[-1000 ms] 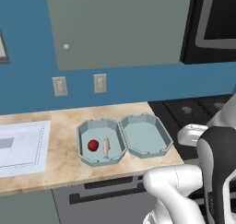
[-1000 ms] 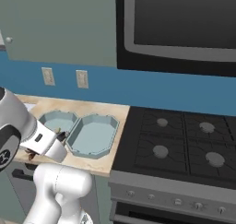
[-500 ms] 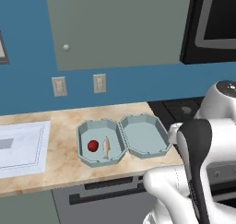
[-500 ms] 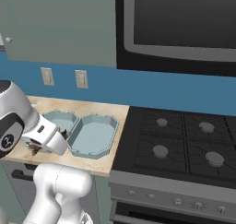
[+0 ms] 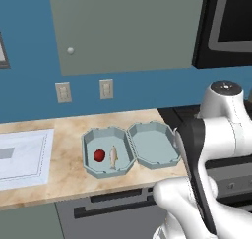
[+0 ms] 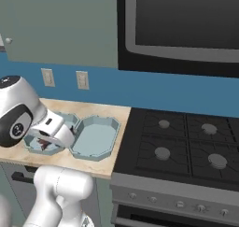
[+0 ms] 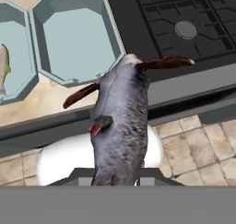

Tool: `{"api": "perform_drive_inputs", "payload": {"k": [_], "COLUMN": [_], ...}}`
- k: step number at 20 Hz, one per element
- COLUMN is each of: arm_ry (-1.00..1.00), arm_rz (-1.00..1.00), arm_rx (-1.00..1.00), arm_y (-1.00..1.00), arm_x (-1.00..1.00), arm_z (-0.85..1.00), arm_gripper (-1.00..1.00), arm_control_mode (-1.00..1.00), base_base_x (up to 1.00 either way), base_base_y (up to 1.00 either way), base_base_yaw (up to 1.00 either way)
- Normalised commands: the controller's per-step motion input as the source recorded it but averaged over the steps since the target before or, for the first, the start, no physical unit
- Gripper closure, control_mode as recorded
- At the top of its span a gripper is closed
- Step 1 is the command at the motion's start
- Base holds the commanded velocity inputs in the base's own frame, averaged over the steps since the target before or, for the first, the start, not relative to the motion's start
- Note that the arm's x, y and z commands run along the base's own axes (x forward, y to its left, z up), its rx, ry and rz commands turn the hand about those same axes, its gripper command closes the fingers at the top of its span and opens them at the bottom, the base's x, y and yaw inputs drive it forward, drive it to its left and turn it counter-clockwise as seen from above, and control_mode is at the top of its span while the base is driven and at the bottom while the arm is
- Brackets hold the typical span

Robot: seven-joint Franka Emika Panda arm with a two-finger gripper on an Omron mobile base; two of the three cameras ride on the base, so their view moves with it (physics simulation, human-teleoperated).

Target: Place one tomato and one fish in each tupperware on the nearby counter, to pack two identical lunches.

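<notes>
- Gripper (image 7: 115,184) clamped on a grey, red-finned fish (image 7: 120,126), off the counter's (image 5: 64,169) front edge.
- Left base view: 1 tupperware (image 5: 88,157) holds tomato (image 5: 99,156) and tan fish (image 5: 113,157); the other (image 5: 153,145) empty.

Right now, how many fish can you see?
2. A slim pale tan fish lies in the left teal-grey octagonal tupperware beside a red tomato. A grey fish with reddish fins is held in the gripper.

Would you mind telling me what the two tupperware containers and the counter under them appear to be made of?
The tupperware looks like smooth matte plastic: uniform pale teal-grey, moulded octagonal walls, no grain. The counter looks like polished stone or a stone-look laminate: beige with mottled veining. Being rendered, either is a guess.
</notes>
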Motion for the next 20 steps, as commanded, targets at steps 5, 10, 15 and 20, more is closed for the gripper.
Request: {"api": "perform_drive_inputs", "payload": {"k": [5, 10, 15, 20], "arm_ry": [-0.01, -0.05, 0.0, 0.02], "arm_rz": [0.08, 0.1, 0.17, 0.19], "arm_rx": [0.0, 0.0, 0.0, 0.0], "arm_y": [-0.12, -0.08, -0.1, -0.08], "arm_x": [0.02, 0.12, 0.22, 0.27], "arm_z": [-0.26, -0.2, 0.0, -0.04], "arm_gripper": [1.0, 1.0, 1.0, 1.0], "arm_control_mode": [-1.0, -1.0, -1.0, -1.0], "base_base_x": [0.0, 0.0, 0.0, 0.0], "base_base_y": [0.0, 0.0, 0.0, 0.0], "base_base_yaw": [0.0, 0.0, 0.0, 0.0]}}
